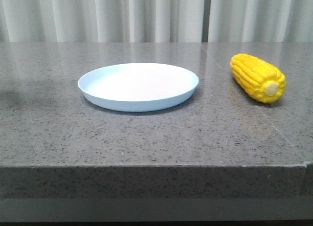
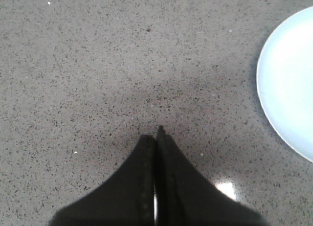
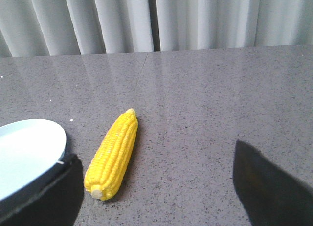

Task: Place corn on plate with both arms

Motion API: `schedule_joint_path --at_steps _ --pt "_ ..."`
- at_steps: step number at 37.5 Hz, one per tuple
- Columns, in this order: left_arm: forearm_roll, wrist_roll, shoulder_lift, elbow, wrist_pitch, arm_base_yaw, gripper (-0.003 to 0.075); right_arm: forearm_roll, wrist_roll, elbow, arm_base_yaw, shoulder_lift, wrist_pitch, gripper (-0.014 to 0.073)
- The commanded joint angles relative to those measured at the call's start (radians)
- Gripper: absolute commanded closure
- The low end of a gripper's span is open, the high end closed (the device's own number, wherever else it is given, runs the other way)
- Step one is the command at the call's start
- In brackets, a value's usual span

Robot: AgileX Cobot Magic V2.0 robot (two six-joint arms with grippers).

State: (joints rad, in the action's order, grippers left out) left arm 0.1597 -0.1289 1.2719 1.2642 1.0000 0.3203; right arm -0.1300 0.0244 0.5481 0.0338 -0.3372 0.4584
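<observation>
The yellow corn (image 1: 257, 78) lies on the grey stone table to the right of the pale blue plate (image 1: 138, 85), its pale stub end toward the front. The plate holds nothing. In the right wrist view the corn (image 3: 113, 153) lies just inside the left finger of my right gripper (image 3: 154, 165), which is wide open and empty; part of the plate's rim (image 3: 55, 133) shows beside it. My left gripper (image 2: 155, 136) is shut and empty over bare table, with the plate's edge (image 2: 266, 94) off to one side. Neither arm shows in the front view.
The grey speckled table (image 1: 146, 133) has a front edge close to the camera and a seam running past the corn. Pale curtains (image 1: 146, 15) hang behind the table's far edge.
</observation>
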Motion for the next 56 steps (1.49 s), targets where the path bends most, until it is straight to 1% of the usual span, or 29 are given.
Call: schedule_joint_path --at_steps 1,5,9,12,16,22,25,28,31,34,37,45,48,53,56 --pt "0.011 -0.013 -0.133 -0.096 -0.155 -0.001 0.0741 0.006 -0.001 0.035 -0.008 -0.015 -0.079 -0.0052" --pt "0.011 -0.013 -0.300 -0.302 -0.319 -0.001 0.0741 0.006 -0.001 0.035 -0.008 -0.015 -0.079 -0.0052" --pt "0.011 -0.013 -0.479 -0.475 -0.482 -0.001 0.0741 0.006 -0.001 0.035 -0.008 -0.015 -0.079 -0.0052" --pt "0.011 -0.013 -0.626 -0.591 -0.564 -0.001 0.0741 0.006 -0.001 0.035 -0.008 -0.015 -0.079 -0.0052" --pt "0.011 -0.013 -0.834 -0.700 -0.613 -0.001 0.0741 0.006 -0.001 0.035 -0.008 -0.015 -0.079 -0.0052" --pt "0.011 -0.013 -1.088 -0.808 -0.616 -0.001 0.0741 0.006 -0.001 0.035 -0.008 -0.015 -0.079 -0.0052" --pt "0.011 -0.013 -1.174 -0.844 -0.614 -0.001 0.0741 0.006 -0.001 0.035 -0.008 -0.015 -0.079 -0.0052" --pt "0.011 -0.013 -1.224 -0.862 -0.612 -0.001 0.0741 0.006 -0.001 0.035 -0.008 -0.015 -0.079 -0.0052" --pt "0.011 -0.013 -1.232 -0.862 -0.609 -0.001 0.0741 0.006 -0.001 0.035 -0.008 -0.018 -0.079 -0.0052" --pt "0.011 -0.013 -1.232 -0.862 -0.609 -0.001 0.0741 -0.034 -0.001 0.059 -0.008 -0.073 -0.060 -0.0052" --pt "0.011 -0.013 -1.232 -0.862 -0.609 -0.001 0.0741 -0.067 -0.001 0.124 -0.008 -0.205 -0.001 -0.0052" --pt "0.011 -0.013 -1.232 -0.862 -0.609 -0.001 0.0741 -0.096 -0.001 0.369 -0.002 -0.621 0.204 -0.0052" --pt "0.011 -0.013 -1.232 -0.862 -0.609 -0.001 0.0741 -0.131 -0.001 0.439 0.030 -0.750 0.237 -0.0052" --pt "0.011 -0.013 -1.232 -0.862 -0.609 -0.001 0.0741 -0.206 0.000 0.529 0.114 -0.935 0.261 -0.0052" --pt "0.011 -0.013 -1.232 -0.862 -0.609 -0.001 0.0741 -0.252 0.001 0.568 0.130 -1.025 0.259 -0.0052"
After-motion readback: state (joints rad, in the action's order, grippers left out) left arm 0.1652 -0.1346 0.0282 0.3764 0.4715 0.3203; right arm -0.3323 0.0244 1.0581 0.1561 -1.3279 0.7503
